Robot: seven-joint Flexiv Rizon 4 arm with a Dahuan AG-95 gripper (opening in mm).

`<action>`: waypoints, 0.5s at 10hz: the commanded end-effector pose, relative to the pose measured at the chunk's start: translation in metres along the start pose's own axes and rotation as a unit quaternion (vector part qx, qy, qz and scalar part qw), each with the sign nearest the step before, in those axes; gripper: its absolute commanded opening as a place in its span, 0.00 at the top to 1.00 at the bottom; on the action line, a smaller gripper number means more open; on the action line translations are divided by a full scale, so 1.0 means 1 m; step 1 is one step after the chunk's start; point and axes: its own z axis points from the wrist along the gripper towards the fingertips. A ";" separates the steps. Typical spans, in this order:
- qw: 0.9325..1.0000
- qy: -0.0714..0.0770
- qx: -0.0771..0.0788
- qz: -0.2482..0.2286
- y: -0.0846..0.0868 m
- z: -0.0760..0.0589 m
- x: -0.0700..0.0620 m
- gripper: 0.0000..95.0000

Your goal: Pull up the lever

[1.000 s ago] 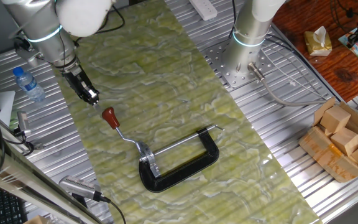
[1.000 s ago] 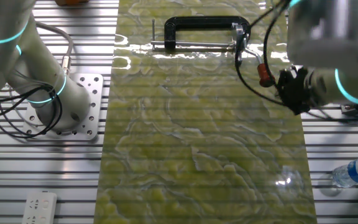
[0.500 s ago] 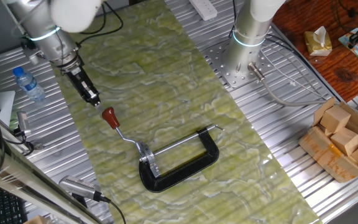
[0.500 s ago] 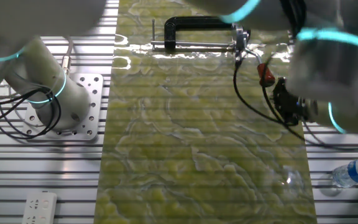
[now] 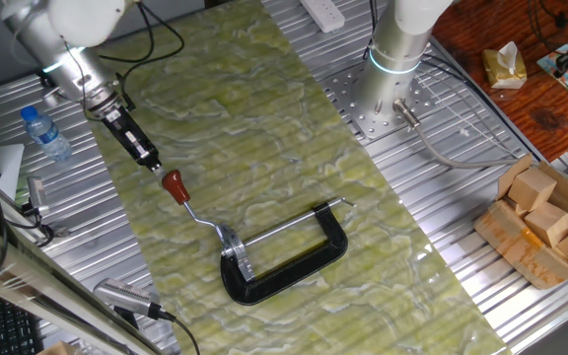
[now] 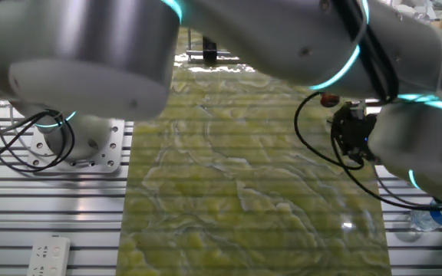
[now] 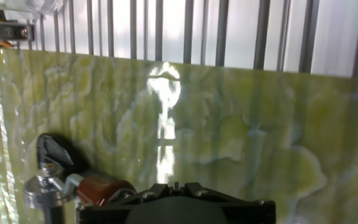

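Just beside the lever (image 5: 187,202), the claw (image 5: 153,164) is hovering, its opening impossible to tell; the arm is hiding the clamp (image 5: 284,258) elsewhere.

two high fixed views face across the green mat (image 5: 264,128); hand view close above it.
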 end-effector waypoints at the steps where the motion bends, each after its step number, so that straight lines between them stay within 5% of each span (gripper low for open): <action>1: 1.000 -0.003 -0.002 0.007 0.007 0.006 0.006 1.00; 5: 1.000 -0.007 -0.014 0.015 0.011 0.006 0.006 1.00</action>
